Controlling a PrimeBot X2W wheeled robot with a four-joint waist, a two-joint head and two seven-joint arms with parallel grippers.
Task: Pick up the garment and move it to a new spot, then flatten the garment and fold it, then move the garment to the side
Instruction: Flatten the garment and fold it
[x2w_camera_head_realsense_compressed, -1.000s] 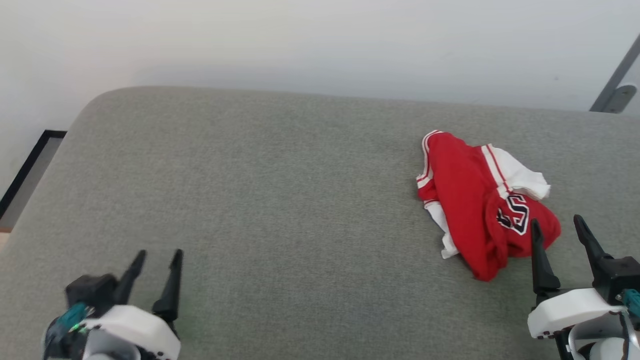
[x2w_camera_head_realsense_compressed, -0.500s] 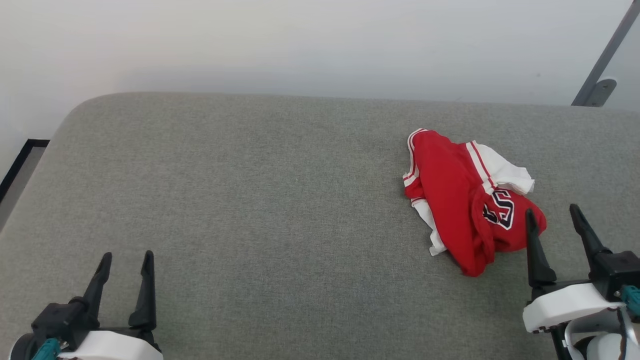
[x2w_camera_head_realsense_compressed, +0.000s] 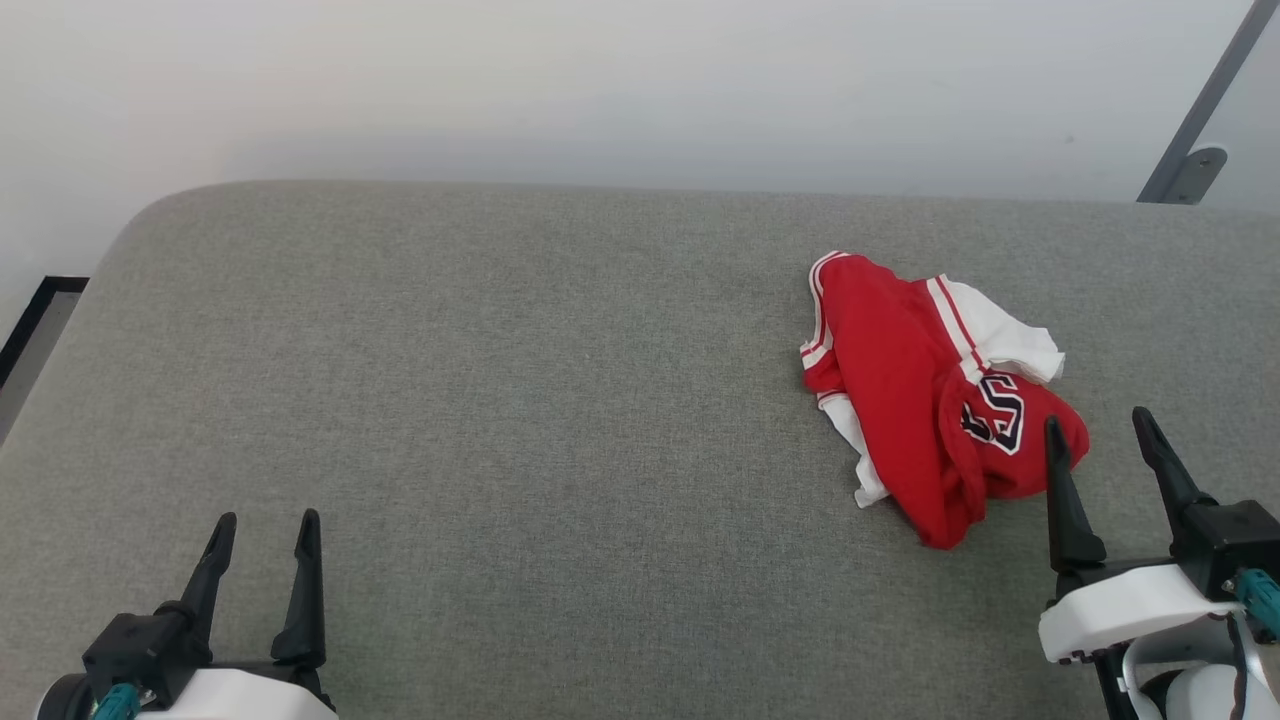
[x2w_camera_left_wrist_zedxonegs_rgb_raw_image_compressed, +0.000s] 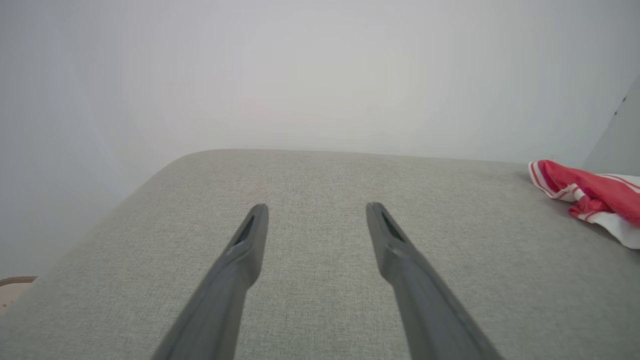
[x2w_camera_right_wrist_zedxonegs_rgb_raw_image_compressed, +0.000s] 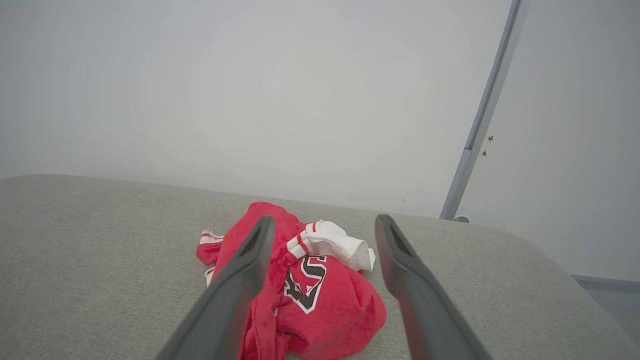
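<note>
Head view | garment (x2w_camera_head_realsense_compressed: 900, 380) crumpled on grey cushion (x2w_camera_head_realsense_compressed: 500, 380), right side | right gripper (x2w_camera_head_realsense_compressed: 1095, 418) just beside it, left gripper (x2w_camera_head_realsense_compressed: 269, 516) well apart, both held spread | judged soft, light, limp: a raised red fold should be pinched.

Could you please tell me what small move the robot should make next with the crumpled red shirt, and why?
Probably ease the right gripper forward and down onto the crumpled red-and-white fabric T-shirt. Its jaws stand open close by the heap, which lies bunched and unheld on the grey upholstered surface; the left gripper is far off.
</note>
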